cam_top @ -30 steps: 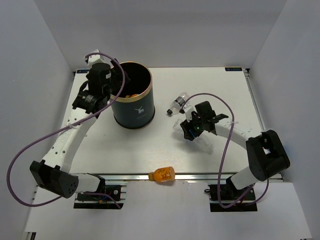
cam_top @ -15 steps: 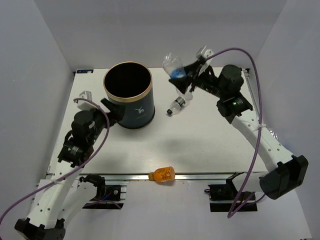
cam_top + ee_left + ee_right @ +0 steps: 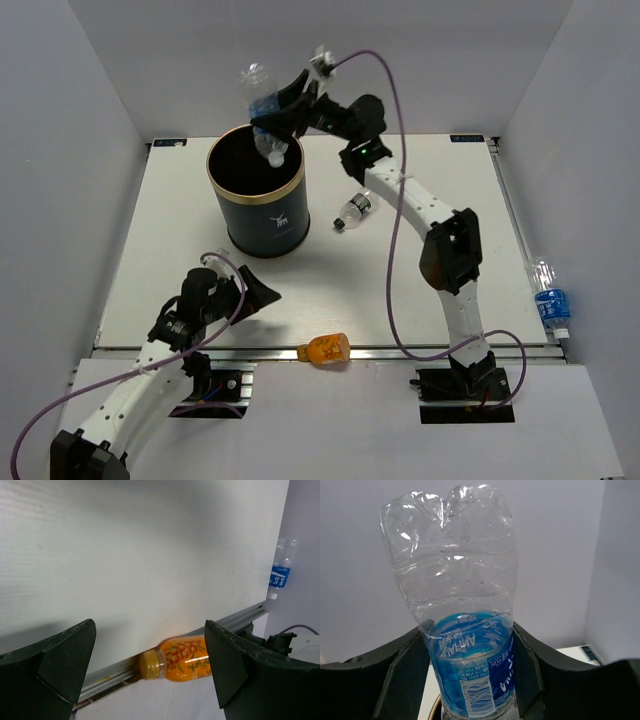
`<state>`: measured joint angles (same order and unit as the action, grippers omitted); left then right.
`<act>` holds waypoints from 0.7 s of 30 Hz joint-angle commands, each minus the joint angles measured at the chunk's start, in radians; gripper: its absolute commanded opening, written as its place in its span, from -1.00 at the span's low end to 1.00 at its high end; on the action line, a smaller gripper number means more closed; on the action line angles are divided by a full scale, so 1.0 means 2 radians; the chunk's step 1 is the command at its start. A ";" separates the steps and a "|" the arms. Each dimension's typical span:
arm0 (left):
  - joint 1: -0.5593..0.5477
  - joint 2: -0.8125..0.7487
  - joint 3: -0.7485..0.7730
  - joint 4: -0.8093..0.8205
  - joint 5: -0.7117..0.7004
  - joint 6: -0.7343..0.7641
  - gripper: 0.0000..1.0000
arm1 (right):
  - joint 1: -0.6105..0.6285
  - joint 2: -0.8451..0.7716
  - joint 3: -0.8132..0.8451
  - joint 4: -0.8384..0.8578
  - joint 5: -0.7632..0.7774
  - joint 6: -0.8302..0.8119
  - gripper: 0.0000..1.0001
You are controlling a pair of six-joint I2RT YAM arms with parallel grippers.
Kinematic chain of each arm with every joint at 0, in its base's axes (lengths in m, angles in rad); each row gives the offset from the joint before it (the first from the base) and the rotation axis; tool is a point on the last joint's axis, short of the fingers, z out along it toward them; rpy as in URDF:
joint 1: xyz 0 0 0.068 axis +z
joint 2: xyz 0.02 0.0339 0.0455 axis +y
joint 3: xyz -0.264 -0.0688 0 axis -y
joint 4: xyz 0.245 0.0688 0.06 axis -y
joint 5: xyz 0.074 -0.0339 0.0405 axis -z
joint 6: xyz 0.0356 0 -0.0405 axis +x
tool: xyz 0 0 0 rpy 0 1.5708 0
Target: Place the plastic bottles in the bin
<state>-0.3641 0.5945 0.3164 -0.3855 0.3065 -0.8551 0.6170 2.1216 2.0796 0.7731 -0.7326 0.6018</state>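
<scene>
The bin (image 3: 256, 200) stands at the back left of the table. My right gripper (image 3: 276, 112) is shut on a clear crinkled bottle with a blue label (image 3: 262, 100) and holds it cap down over the bin's far rim. In the right wrist view the bottle (image 3: 465, 645) fills the space between the fingers (image 3: 402, 680), with the gold rim (image 3: 434, 710) below. My left gripper (image 3: 262, 293) is open and empty, low near the front edge, facing an orange bottle (image 3: 325, 349). That orange bottle (image 3: 186, 664) lies on the front rail. A small clear bottle with a dark label (image 3: 352, 212) lies right of the bin.
Another blue-label bottle (image 3: 548, 296) lies off the table's right edge and shows far off in the left wrist view (image 3: 280, 572). The metal rail (image 3: 400, 352) runs along the front edge. White walls enclose the table at the back and sides.
My right arm swung left with the blue-label bottle, from the back right to over the bin. My left arm drew back from beside the bin to the front edge, facing the orange bottle.
</scene>
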 commanded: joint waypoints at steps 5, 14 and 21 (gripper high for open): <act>-0.004 -0.031 -0.019 0.014 0.025 -0.017 0.96 | 0.022 0.021 -0.022 0.037 -0.023 0.018 0.23; -0.005 0.014 0.011 0.014 0.062 -0.007 0.96 | 0.022 -0.029 -0.037 -0.047 -0.061 -0.025 0.79; -0.045 0.046 0.053 0.019 0.036 0.022 0.96 | -0.010 -0.143 -0.080 -0.232 -0.113 -0.081 0.79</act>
<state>-0.4072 0.6655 0.3603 -0.3847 0.3988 -0.8532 0.6353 1.9995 1.9236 0.4595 -0.9031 0.5262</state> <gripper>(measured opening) 0.982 0.894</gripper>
